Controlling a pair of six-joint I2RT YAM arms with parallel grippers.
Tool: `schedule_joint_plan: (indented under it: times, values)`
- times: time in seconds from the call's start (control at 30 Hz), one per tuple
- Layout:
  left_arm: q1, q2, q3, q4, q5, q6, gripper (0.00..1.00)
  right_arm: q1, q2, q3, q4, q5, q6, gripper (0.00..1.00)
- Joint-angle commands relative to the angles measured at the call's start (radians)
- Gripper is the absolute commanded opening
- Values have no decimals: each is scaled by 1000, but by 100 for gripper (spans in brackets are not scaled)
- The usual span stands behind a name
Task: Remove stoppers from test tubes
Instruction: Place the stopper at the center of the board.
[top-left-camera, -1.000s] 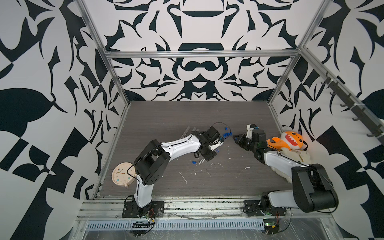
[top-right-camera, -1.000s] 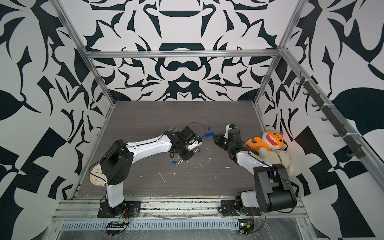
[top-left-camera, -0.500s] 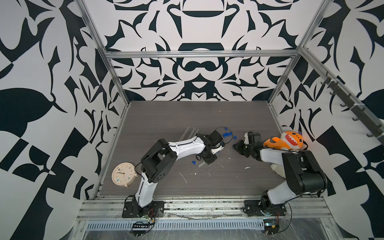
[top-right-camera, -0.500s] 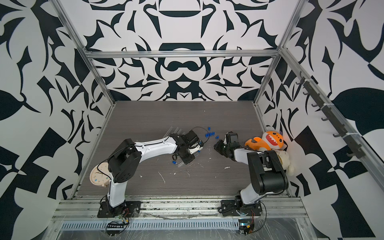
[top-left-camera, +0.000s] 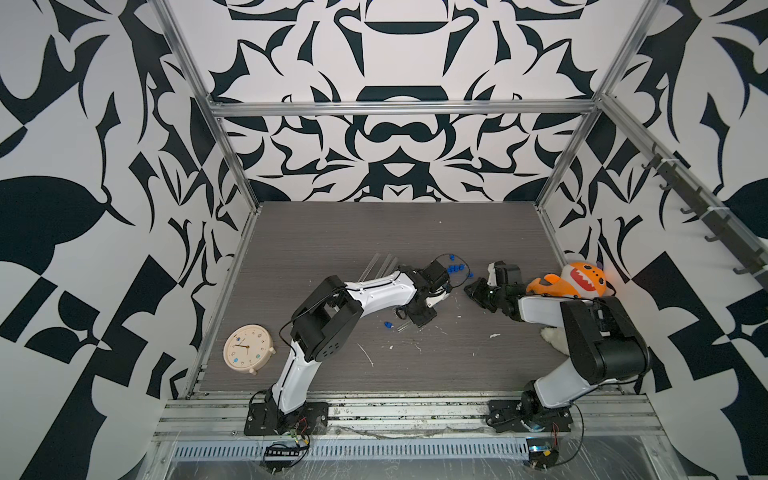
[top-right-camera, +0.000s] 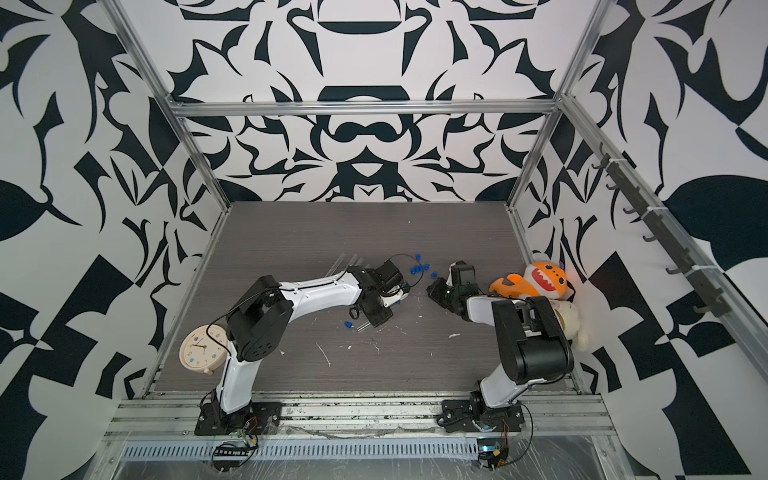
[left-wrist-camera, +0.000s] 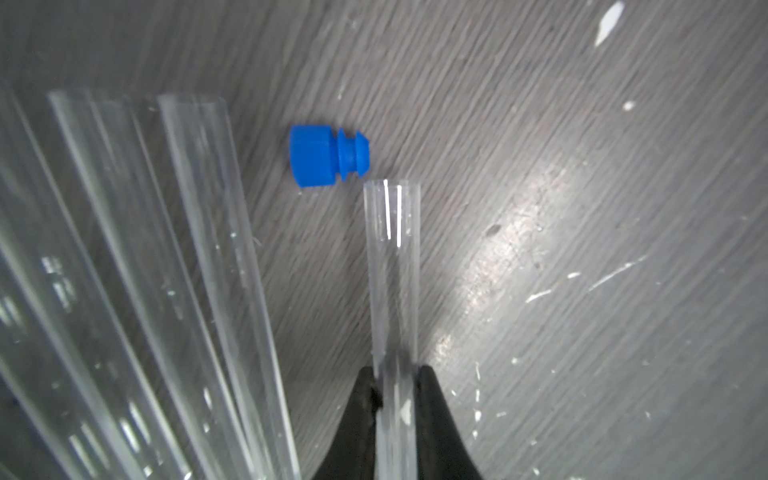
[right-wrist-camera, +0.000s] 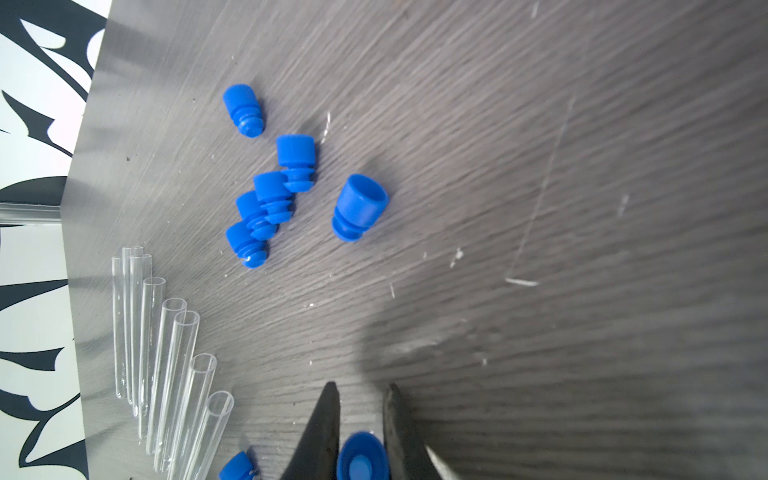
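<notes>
My left gripper (left-wrist-camera: 395, 374) is shut on a clear test tube (left-wrist-camera: 392, 257) whose open end carries no stopper. A loose blue stopper (left-wrist-camera: 328, 156) lies on the table just beside that end. In both top views this gripper (top-left-camera: 420, 319) (top-right-camera: 376, 318) hangs low over the table, with the loose stopper (top-left-camera: 387, 325) (top-right-camera: 349, 325) beside it. My right gripper (right-wrist-camera: 361, 388) has a blue stopper (right-wrist-camera: 361, 459) between its narrowly parted fingers, touching both. Several pulled stoppers (right-wrist-camera: 270, 191) (top-left-camera: 579, 270) lie heaped, next to a row of open tubes (right-wrist-camera: 166, 357) (top-left-camera: 380, 266).
A round beige clock (top-left-camera: 248, 353) lies at the front left by the wall. An orange plush toy (top-left-camera: 577, 280) and a white plush (top-left-camera: 555, 336) sit against the right wall behind my right arm. White flecks (top-left-camera: 494, 335) dot the grey table (top-left-camera: 374, 232).
My right arm has moved its elbow away from the right wall and its jaws have parted a little. My left gripper has shifted slightly toward the front with the tube.
</notes>
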Motion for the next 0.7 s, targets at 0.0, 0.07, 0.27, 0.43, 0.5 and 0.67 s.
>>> schedule_joint_plan:
  times: [0.0, 0.07, 0.27, 0.43, 0.5, 0.67]
  values:
    - [-3, 17, 18, -31, -2, 8, 3, -2, -5, 8, -7, 16, -1, 22]
    - [-2, 21, 21, -30, -2, 8, 7, -3, -6, 10, -5, 16, 0, 23]
    - [-2, 23, 34, -28, -1, 7, 31, -5, -35, 12, -25, 30, -1, 25]
    - [-4, 8, 34, -32, 1, 5, 39, -7, -99, 20, -76, 49, -21, 26]
    - [-3, -4, 39, -37, 6, 3, 45, -8, -122, 23, -92, 54, -26, 27]
    - [-5, -40, 69, -68, 7, -6, 59, -9, -192, 33, -156, 79, -56, 32]
